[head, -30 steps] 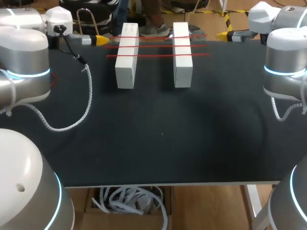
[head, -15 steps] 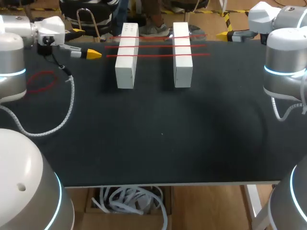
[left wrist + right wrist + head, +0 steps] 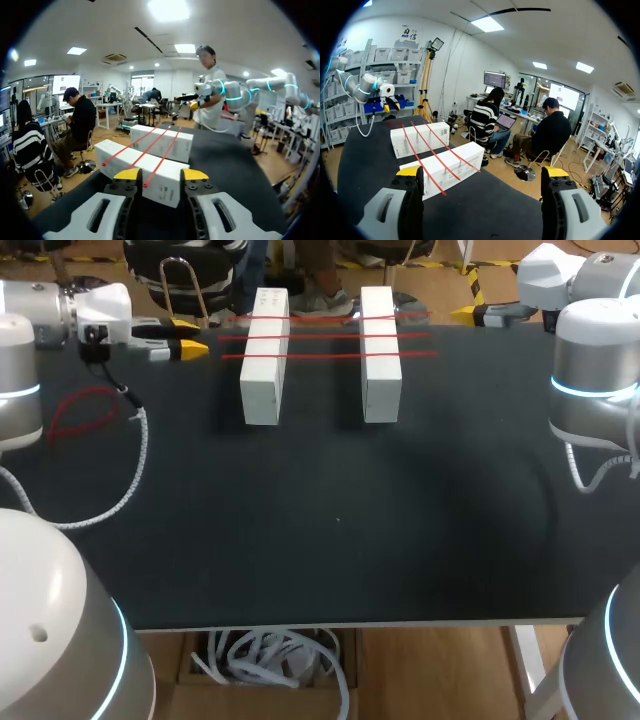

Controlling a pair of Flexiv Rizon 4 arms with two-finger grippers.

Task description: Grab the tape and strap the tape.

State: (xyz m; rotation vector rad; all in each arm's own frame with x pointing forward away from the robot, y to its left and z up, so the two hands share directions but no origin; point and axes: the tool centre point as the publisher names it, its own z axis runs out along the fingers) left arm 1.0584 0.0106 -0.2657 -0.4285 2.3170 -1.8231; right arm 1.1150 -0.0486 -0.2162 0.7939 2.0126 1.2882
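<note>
Two white blocks (image 3: 264, 358) (image 3: 380, 355) lie side by side at the back of the black table (image 3: 340, 530). Three red bands (image 3: 320, 337) are stretched across both of them. A loose red band (image 3: 85, 412) lies in a loop at the far left. My left gripper (image 3: 190, 346) hovers just left of the left block, level with the bands, its fingers a little apart and empty. In the left wrist view the gripper (image 3: 161, 174) faces the near block's end (image 3: 160, 187) and the bands (image 3: 150, 152). My right gripper (image 3: 482, 172) is wide open at the back right corner, apart from the blocks (image 3: 447, 167).
The left arm's white coiled cable (image 3: 135, 475) hangs down onto the table's left side. The left arm's big joints stand over the left edge and front left corner, the right arm's (image 3: 595, 380) over the right edge.
My left arm has swung back to the left, uncovering the loose red band. Its gripper came slightly forward from the back edge and its fingers have narrowed. The right arm has not moved.
</note>
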